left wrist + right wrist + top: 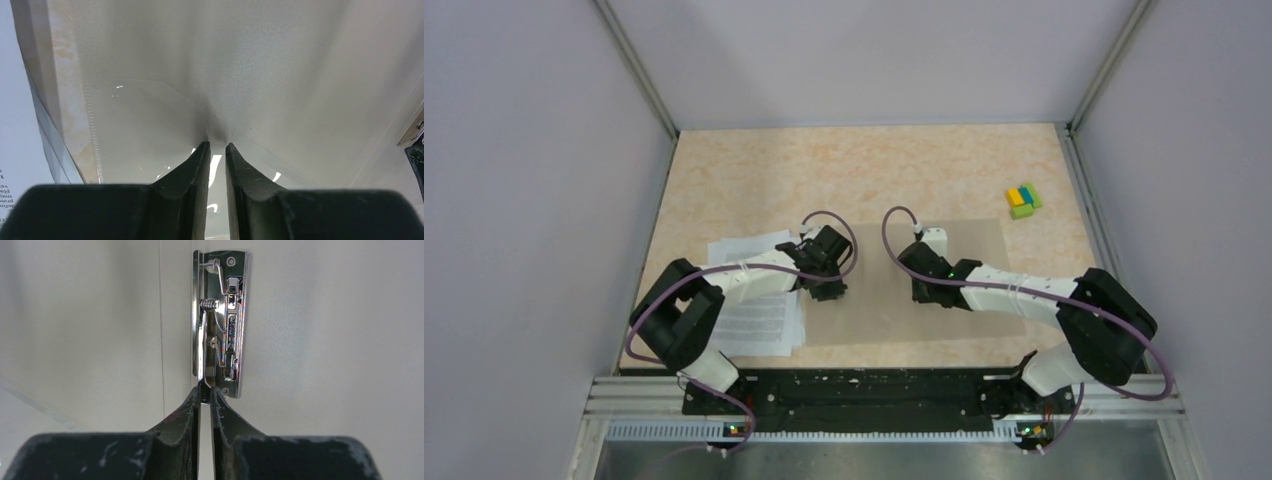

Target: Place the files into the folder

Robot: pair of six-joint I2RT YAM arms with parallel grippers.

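Two grippers are down over the open folder (874, 310), which lies flat on the table (874, 170). The files (759, 320) sit outside it, just beside its left edge, with my left arm crossing over them.

Little writing can be read. The wrist view catches scraps of black print at the files' edge, cut off too short to make out. The metal clip (225, 315) carries embossed lettering along its base plate, but I cannot read it through the glare.

The left gripper (216, 146) is drawn narrow, with a slim slit showing between its fingers. Its tips rest at the edge of a clear pocket (145, 130) inside the folder, and I see nothing pinched. The right gripper (205, 389) is drawn nearly together on the lower end of the clip's lever.

For room, bare table runs from the folder's far edge to the back wall. The yellow-blue-green block cluster (1023, 200) sits near the folder's far right corner, apart from it. The side walls stand close to the table's edges.
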